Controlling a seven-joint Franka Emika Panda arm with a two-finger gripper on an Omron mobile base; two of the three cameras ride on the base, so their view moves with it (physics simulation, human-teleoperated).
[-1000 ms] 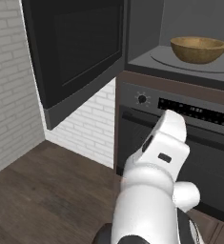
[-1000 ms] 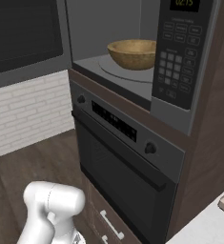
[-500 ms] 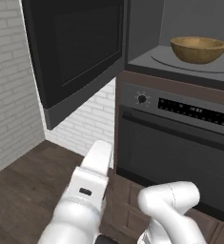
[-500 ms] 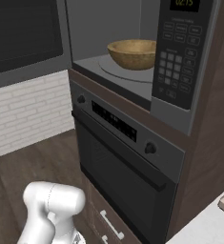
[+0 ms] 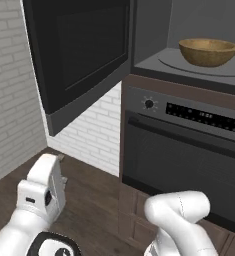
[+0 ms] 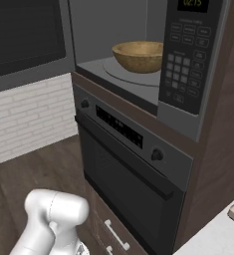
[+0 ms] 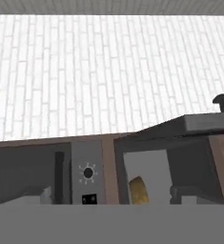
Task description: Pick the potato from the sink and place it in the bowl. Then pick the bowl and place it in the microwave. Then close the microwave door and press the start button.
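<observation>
While the bowl (image 5: pixel 209 51) sits on the round turntable (image 6: pixel 131 71) inside the microwave (image 6: pixel 138 74), the microwave door (image 5: pixel 84 55) hangs swung out wide to the left of that cavity, above the oven (image 5: pixel 189 150), so closing it looks like the step in hand. The claw, its jaws spread wide and holding nothing, lies low and to the left of the microwave, below the door. From there the door panel stands up and to the right.
</observation>
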